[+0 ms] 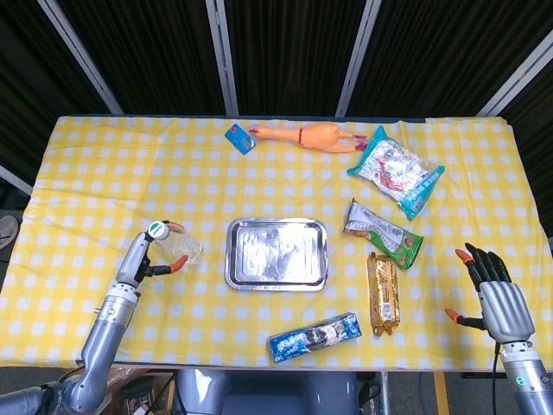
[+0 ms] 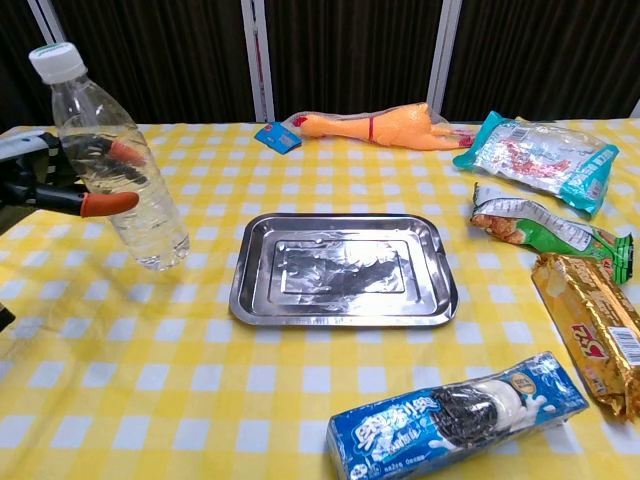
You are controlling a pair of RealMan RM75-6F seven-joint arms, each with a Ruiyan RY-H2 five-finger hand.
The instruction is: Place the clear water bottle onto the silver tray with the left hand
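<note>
Left hand (image 2: pixel 45 185) fingers (image 2: pixel 108 203) were wrapped around the clear water bottle (image 2: pixel 115 170), orange tips on its front and back, mid-body grip. Bottle was tilted, cap leaning toward the table's left edge, base clear of the yellow checked tablecloth (image 2: pixel 200 400) in the chest view. In the head view the same bottle (image 1: pixel 177 246) sat just left of the silver tray (image 1: pixel 276 253), apart from it, not over it. Tray lay flat near table centre with nothing on it.

Right hand (image 1: pixel 497 294) was at the table's near right corner, fingers spread, holding nothing; seen only in the head view.

Rest of table: blue cookie pack (image 2: pixel 460 415) near the front edge, below the tray. Gold-brown snack pack (image 2: pixel 590 325) and green-ended snack pack (image 2: pixel 545 228) to the tray's right. Teal snack bag (image 2: pixel 540 150) at far right. Rubber chicken (image 2: pixel 375 125) along the far edge, small blue card (image 2: pixel 277 137) just beside its head end.
</note>
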